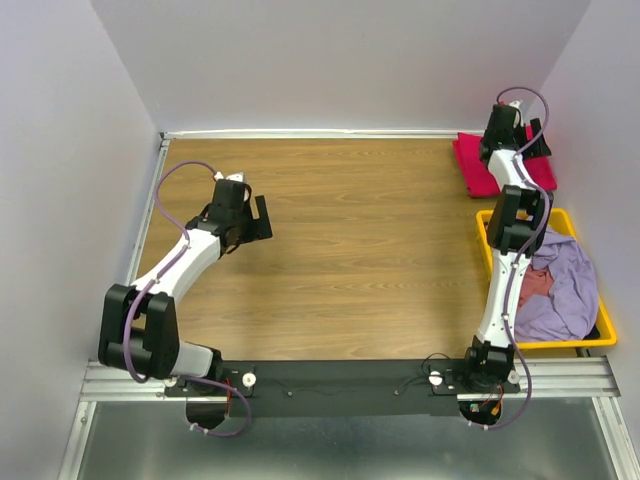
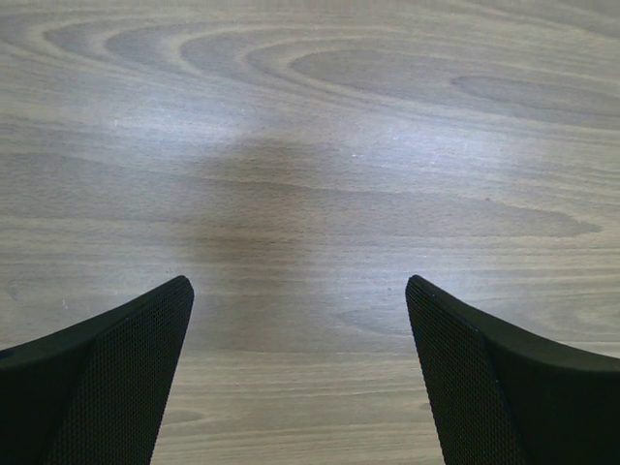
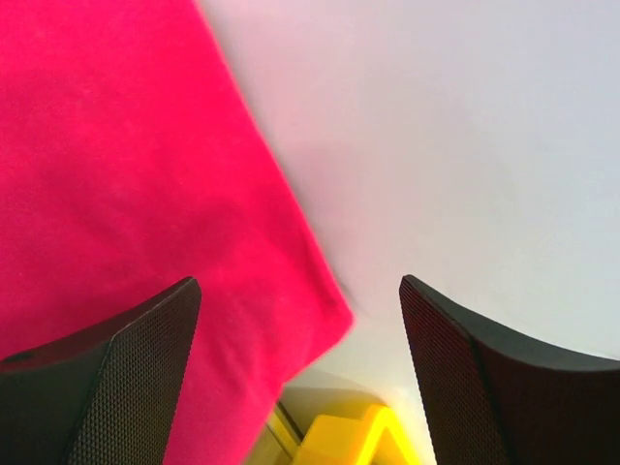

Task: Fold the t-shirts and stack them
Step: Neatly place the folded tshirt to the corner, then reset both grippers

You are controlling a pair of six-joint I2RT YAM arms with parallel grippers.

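A wood-grain tabletop (image 1: pixel 360 250) sits inside a booth of pale walls (image 1: pixel 350 60), seen from above, with two robot arms mounted at the near edge.

The left tool (image 2: pixel 298 286) hangs over bare wood on the left side of the tabletop. Its two black fingers are spread wide, with nothing between them and nothing touching them.

The right arm (image 1: pixel 505 280) reaches to the far right corner. There the right tool (image 3: pixel 300 286) is poised over a folded crimson-pink t-shirt (image 3: pixel 126 174). Its fingers stand wide apart and grip nothing. The shirt lies flat in that far right corner, one straight edge running on a slant beneath the gap between the tool's fingers. Whether the left finger touches the cloth cannot be told.

Nearer, along the right edge of the tabletop, is a yellow bin (image 1: pixel 560 346). A crumpled lavender t-shirt (image 1: pixel 570 285) fills most of it, and a patch of pinkish cloth (image 1: pixel 540 283) shows beside the arm.

From above, the right arm's wrist covers much of the crimson-pink t-shirt and hides the right tool's fingertips. The arm also crosses the bin's left side, so part of its contents is hidden. In the right wrist view the bin shows only as a blurred yellow corner at the bottom, and the pale area to the right of the shirt is out of focus.
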